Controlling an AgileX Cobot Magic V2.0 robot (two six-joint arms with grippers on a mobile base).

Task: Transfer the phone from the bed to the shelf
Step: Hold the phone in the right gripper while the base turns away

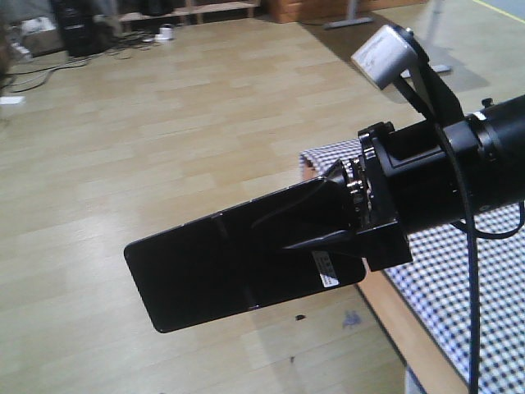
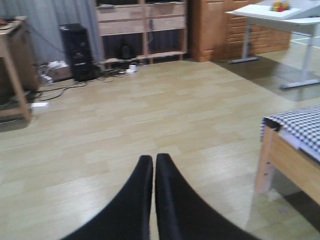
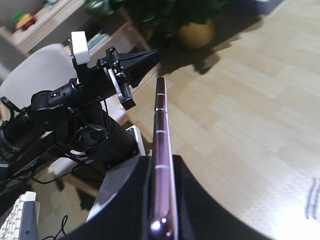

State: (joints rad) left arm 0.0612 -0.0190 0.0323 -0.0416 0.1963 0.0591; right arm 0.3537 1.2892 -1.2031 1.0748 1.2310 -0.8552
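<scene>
Above wooden floor (image 1: 164,123), right hand (image 3: 161,162) clamps phone (image 1: 221,263).

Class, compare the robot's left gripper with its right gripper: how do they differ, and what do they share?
The right gripper is shut on the phone, near one end; the left gripper holds nothing. The right gripper is wedged apart by the phone's thin body; the left gripper is closed to a sliver. Shared: both are black and tapered, in the air over the wooden floor.
</scene>
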